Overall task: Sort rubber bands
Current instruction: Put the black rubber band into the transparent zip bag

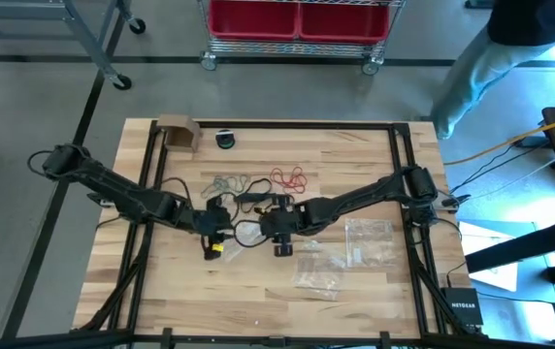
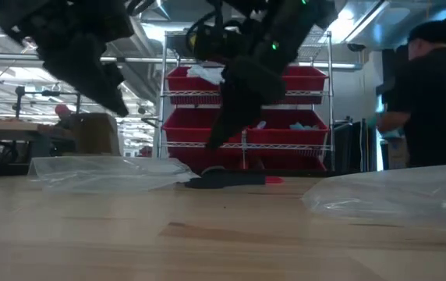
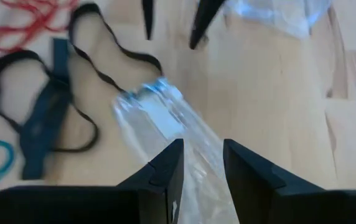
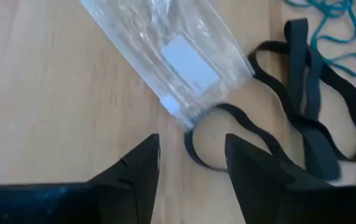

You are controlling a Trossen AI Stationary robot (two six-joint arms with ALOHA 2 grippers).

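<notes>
1. The bench (image 1: pixel 355 291) is a pale butcher-block top of glued wood strips, with a dark frame showing at its edges.
2. Both arms reach in from the sides and meet near the bench's middle.
3. The left tool (image 3: pixel 200 165) hangs just above a clear zip bag (image 3: pixel 165 124); its two fingers stand spread, with the bag showing in the gap and nothing pinched.
4. The right tool (image 4: pixel 190 158) hangs over the same bag, fingers also spread and holding nothing.
5. The black rubber bands (image 4: pixel 309 124) lie loose on the wood, touching the bag's mouth.
6. The teal rubber bands (image 4: pixel 333 18) lie just beyond the black ones.
7. The red rubber bands (image 1: pixel 290 177) lie toward the far side of the bench, near the middle.
8. More clear bags (image 1: pixel 341 257) lie flat on the right half of the bench.
9. A small cardboard box (image 1: pixel 178 134) and a dark round object (image 1: pixel 225 140) sit at the far edge.
10. Beyond the bench is a grey floor with a wheeled wire rack holding red bins (image 1: pixel 299 19).
11. A person in dark clothes (image 2: pixel 433 101) stands at the right.
</notes>
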